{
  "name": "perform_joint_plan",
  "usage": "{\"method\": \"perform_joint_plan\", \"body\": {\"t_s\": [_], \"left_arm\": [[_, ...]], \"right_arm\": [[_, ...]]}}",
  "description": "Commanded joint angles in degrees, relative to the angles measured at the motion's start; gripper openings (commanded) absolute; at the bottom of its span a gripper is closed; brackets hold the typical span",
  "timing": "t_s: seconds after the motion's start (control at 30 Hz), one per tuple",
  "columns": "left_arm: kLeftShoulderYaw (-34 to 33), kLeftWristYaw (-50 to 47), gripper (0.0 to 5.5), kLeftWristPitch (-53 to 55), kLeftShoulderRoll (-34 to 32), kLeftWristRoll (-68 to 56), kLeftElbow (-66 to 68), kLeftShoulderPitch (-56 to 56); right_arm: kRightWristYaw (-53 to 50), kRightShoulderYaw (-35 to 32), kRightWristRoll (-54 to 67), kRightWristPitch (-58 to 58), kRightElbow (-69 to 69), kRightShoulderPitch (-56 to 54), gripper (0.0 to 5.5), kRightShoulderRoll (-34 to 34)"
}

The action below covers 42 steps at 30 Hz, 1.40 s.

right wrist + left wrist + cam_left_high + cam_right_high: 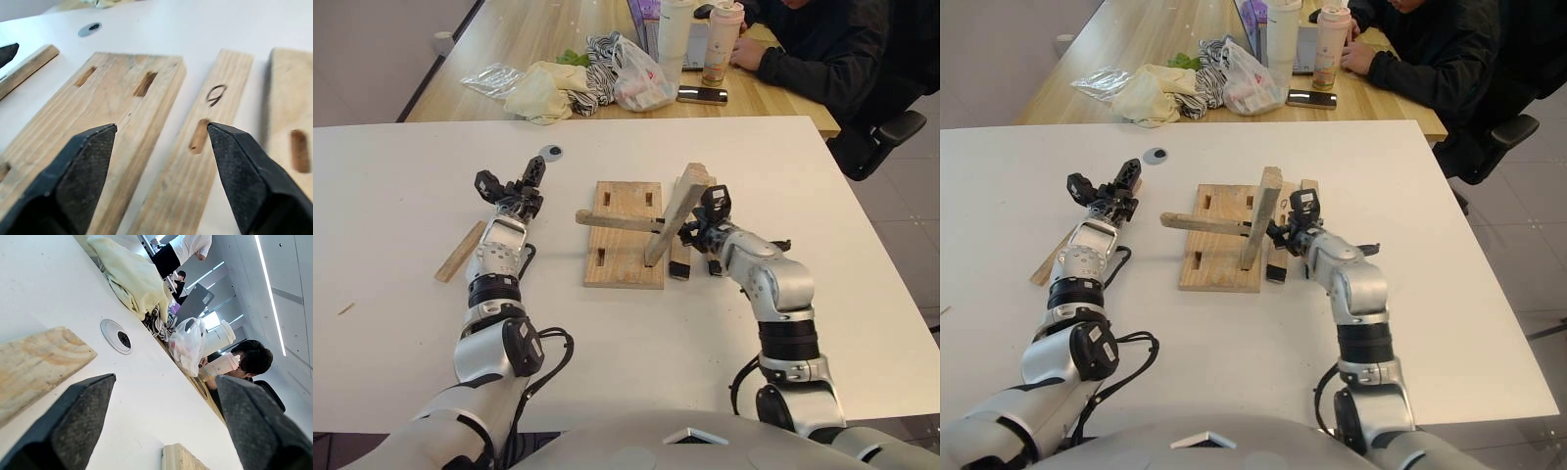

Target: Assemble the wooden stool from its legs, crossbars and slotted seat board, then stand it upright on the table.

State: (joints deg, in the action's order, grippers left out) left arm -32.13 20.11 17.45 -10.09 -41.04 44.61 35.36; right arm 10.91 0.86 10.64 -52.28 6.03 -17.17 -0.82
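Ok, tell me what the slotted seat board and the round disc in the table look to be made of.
The slotted seat board: bare, unpainted softwood, likely pine; pale yellow with straight grain lines and rough-edged slots, no gloss. The round disc: probably moulded plastic, matte light grey with a dark slotted centre; painted metal cannot be excluded.

Bright, even light pours down from above onto the white tabletop (391, 196). Soft, short shadows sit beside the pale wooden slotted board (626, 257). A long ceiling strip light (269, 289) glows white in the left wrist view.
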Motion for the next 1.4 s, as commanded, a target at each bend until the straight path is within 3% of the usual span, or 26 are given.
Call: {"method": "perform_joint_plan", "body": {"t_s": [0.03,0.2,0.43,0.67,0.87,1.07,1.2,1.4], "left_arm": [[0.0,-0.5,3.74,0.3,-0.1,0.5,-0.1,-0.3],[0.0,-0.7,3.74,0.2,0.2,0.5,-0.1,-1.1],[0.2,-0.7,3.74,0.1,0.2,0.5,-1.0,-1.1],[8.1,4.6,3.74,-5.0,0.1,5.8,-13.2,1.6],[15.5,18.0,3.74,5.8,-1.8,0.8,-22.0,8.3],[16.5,28.6,3.74,20.3,-2.8,-8.8,-23.9,11.6],[18.3,31.5,3.74,25.6,-2.5,-10.8,-26.1,10.2],[17.3,31.3,3.74,28.4,-2.1,-13.4,-29.2,8.4]], "right_arm": [[-4.1,2.4,-3.0,-2.8,-0.1,1.8,3.39,0.0],[-4.8,5.0,-4.4,-4.8,-2.1,3.6,3.39,-0.6],[-5.4,5.0,-5.9,-7.4,-1.8,3.1,2.3,-2.5],[-3.9,-6.2,1.7,-6.4,3.2,-5.0,2.08,-0.4],[7.6,-14.3,13.5,-2.9,2.8,-16.9,2.07,-6.6],[20.5,-19.9,29.6,-8.7,1.5,-22.2,2.06,-11.8],[22.6,-22.2,39.0,-13.7,0.7,-23.3,2.06,-12.1],[20.9,-21.2,43.8,-14.5,0.9,-22.3,2.06,-11.6]]}}
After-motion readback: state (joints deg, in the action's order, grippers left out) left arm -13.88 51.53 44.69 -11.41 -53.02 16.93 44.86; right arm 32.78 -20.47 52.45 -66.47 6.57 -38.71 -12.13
